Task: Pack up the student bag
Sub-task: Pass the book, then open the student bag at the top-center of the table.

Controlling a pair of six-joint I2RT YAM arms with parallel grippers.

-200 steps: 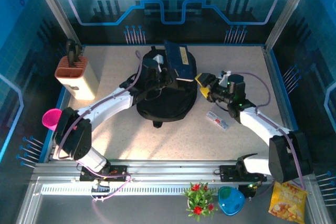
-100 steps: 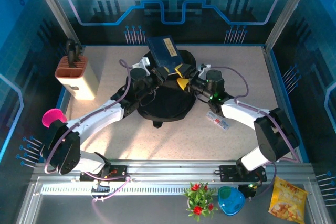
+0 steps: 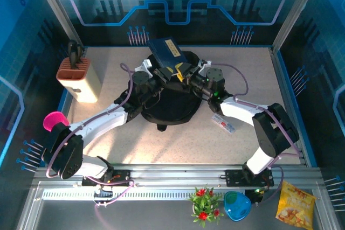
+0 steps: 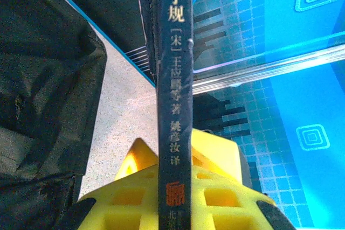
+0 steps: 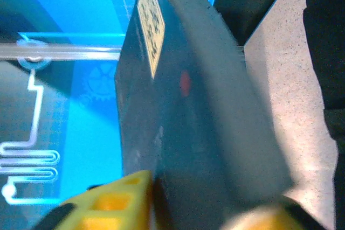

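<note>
Student bag (image 3: pixel 167 105) lies flat on the worktop, midway between the side edges and toward the far edge, its long axis running near to far. One dark book (image 3: pixel 168 51) is held up over the bag's far end, slanting toward the far edge. The left jaws (image 4: pixel 175 187) pinch its spine narrowly; the right jaws (image 5: pixel 188 208) look clamped on its cover from the other side. The bag therefore sits directly below and slightly nearward of both jaws, neither arm closer. Counted: one bag, one book, one small packet (image 3: pixel 223 123) toward the right edge
</note>
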